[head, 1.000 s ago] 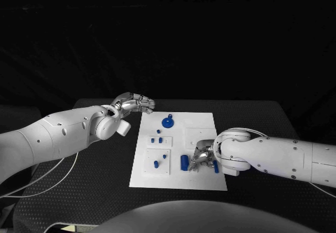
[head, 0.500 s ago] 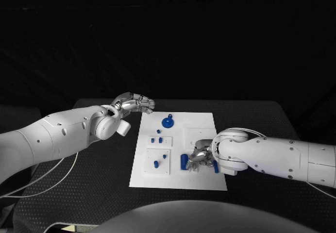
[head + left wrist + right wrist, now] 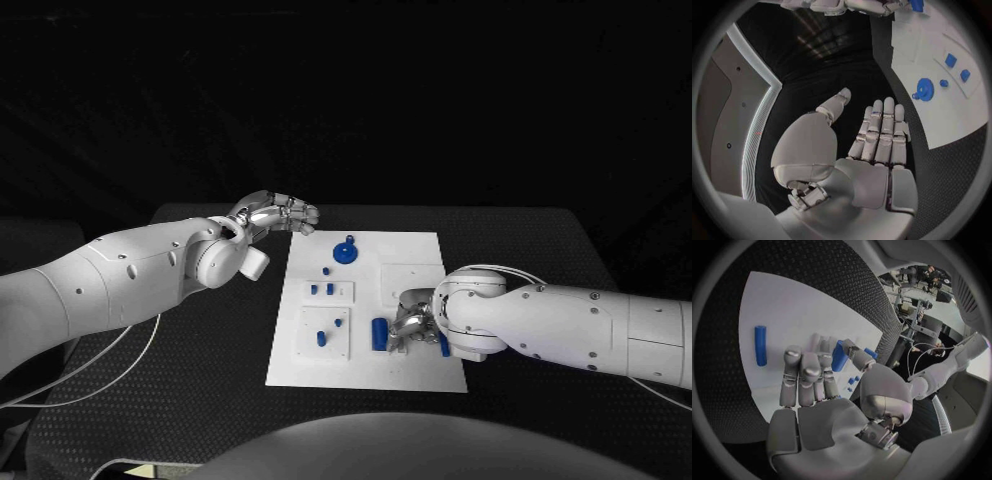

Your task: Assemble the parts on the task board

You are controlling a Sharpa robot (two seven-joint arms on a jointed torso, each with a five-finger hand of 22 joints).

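On the white rectangular task board (image 3: 418, 250) in the middle of the black tabletop (image 3: 534, 240), my right hand (image 3: 415, 325) hovers above the near right part of the plate, part open and holding nothing. Just beside that hand, toward the board's centre, a blue cylinder (image 3: 379, 334) lies flat on the white surface; the right wrist view shows it (image 3: 760, 345) apart from my fingers. Another short blue piece (image 3: 444, 345) lies close to my right hand, on its outer side.

Farther up the board sits a round blue knob-like part (image 3: 346, 251) with a small blue stub (image 3: 327, 270) next to it. Two small blue pegs (image 3: 325, 289) stand in a raised white square block, and two more blue pieces (image 3: 330, 330) sit on a larger white block nearer to me.

My left hand (image 3: 277, 214) hovers off the board's far left corner, above the tabletop, holding nothing; its fingers lie straight and side by side, with the thumb set apart.
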